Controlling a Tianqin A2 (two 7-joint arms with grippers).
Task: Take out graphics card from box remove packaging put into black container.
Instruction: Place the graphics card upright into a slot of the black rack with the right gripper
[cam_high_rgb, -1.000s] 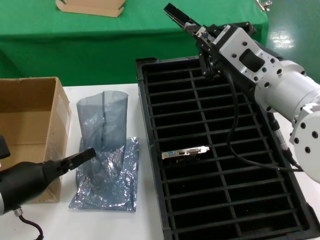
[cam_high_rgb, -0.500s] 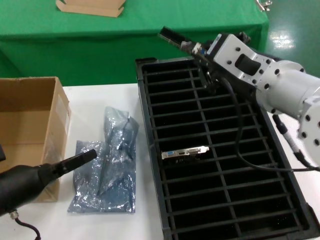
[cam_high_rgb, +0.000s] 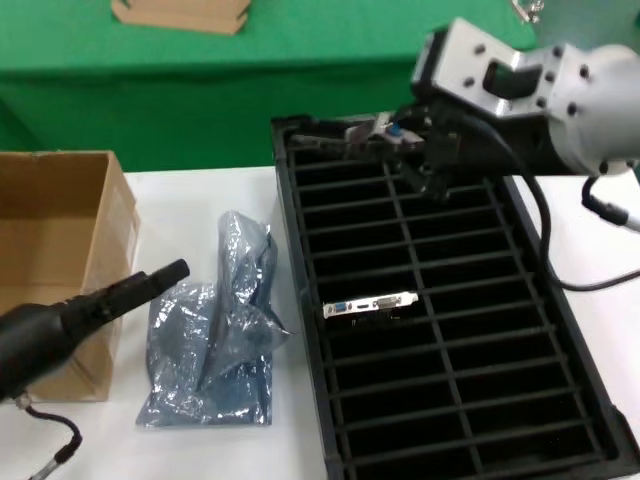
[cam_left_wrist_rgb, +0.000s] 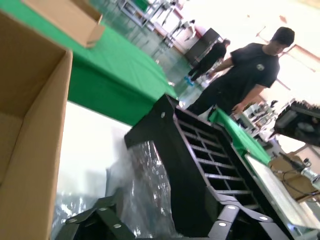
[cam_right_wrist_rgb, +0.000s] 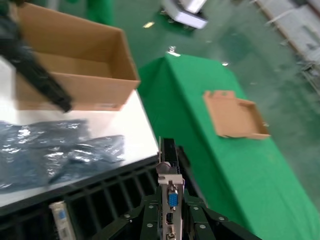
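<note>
My right gripper (cam_high_rgb: 398, 137) is shut on a graphics card (cam_high_rgb: 340, 130) and holds it level over the far end of the black container (cam_high_rgb: 298, 250). In the right wrist view the card's silvery bracket with its blue port (cam_right_wrist_rgb: 172, 199) stands clamped between the fingers (cam_right_wrist_rgb: 150, 225). A second graphics card (cam_high_rgb: 370, 304) stands in a middle slot, and shows in the right wrist view (cam_right_wrist_rgb: 59, 217). The empty silver-grey packaging (cam_high_rgb: 215, 340) lies crumpled on the white table between the box (cam_high_rgb: 60, 220) and the container. My left gripper (cam_high_rgb: 172, 272) is open, just above the packaging (cam_left_wrist_rgb: 145, 185).
A flat tan cardboard tray (cam_high_rgb: 180, 12) lies on the green table behind. A person in black (cam_left_wrist_rgb: 250, 70) stands beyond the container in the left wrist view. The open box looks empty (cam_right_wrist_rgb: 75, 65).
The right gripper swung the card down from a raised slant to level over the container's far end. The upright packaging collapsed onto the table. The left gripper lifted slightly.
</note>
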